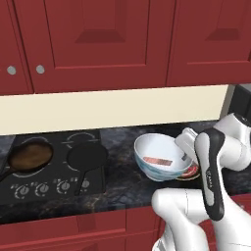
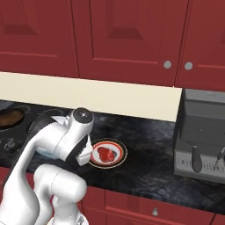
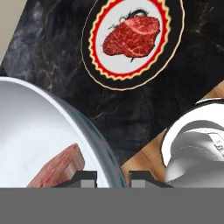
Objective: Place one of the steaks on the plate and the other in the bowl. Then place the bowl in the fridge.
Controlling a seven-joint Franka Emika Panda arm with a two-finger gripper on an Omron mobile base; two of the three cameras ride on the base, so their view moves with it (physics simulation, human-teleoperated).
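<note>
The white bowl (image 1: 156,147) with its blue pattern is tilted over the dark counter, and one pinkish steak (image 1: 158,162) lies inside it. My gripper (image 1: 185,156) is shut on the bowl's right rim. In the hand view the rim runs between the gripper (image 3: 113,177)'s two tips, with the bowl (image 3: 30,131) and its steak (image 3: 59,168) to the left. The second steak (image 3: 131,37) lies on the round plate (image 3: 170,57) with a red, yellow and black border. That plate (image 2: 121,151) sits right beside the bowl, its steak (image 2: 104,154) in the middle. The fridge is out of view.
Two dark frying pans (image 1: 30,156) (image 1: 87,156) sit on the stove at the left. A grey coffee machine (image 2: 202,136) stands on the counter at the right. Red wall cabinets (image 1: 98,39) hang above, and the counter's front edge (image 1: 98,208) is close below the bowl.
</note>
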